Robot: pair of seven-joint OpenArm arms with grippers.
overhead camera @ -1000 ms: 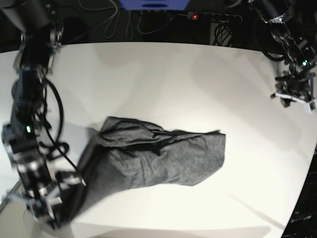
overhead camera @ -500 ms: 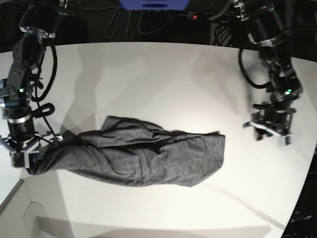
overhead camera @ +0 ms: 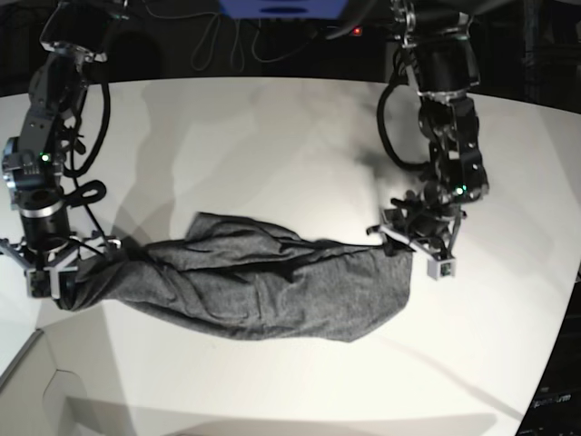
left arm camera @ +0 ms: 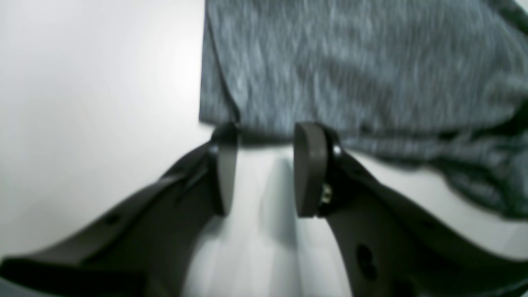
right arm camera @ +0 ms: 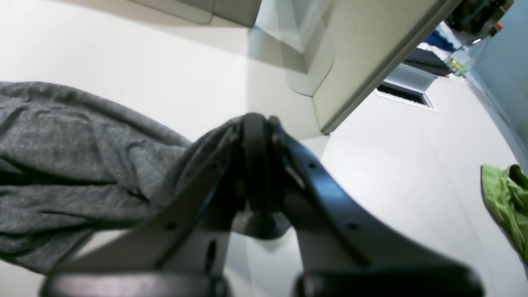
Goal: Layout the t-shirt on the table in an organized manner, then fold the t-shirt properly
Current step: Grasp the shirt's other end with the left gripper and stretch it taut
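The dark grey t-shirt [overhead camera: 263,282] lies bunched in a long strip across the middle of the white table [overhead camera: 272,136]. My right gripper [overhead camera: 50,277], on the base view's left, is shut on the shirt's left end. The right wrist view shows its fingers [right arm camera: 255,132] closed with grey fabric [right arm camera: 62,165] bunched around them. My left gripper [overhead camera: 413,250] is at the shirt's right corner. In the left wrist view it [left arm camera: 264,132] is open, its fingertips right at the shirt's edge [left arm camera: 350,62], with nothing between them.
Cables and a power strip with a red light [overhead camera: 356,30] run along the table's back edge. The table's edge cuts the front-left corner [overhead camera: 36,363]. A green cloth [right arm camera: 503,198] and a beige panel [right arm camera: 371,49] lie beyond the table.
My left arm swung down from the far right to the shirt's right corner. My right gripper pulled the shirt's left end down and outward from the front edge, stretching it into a strip.
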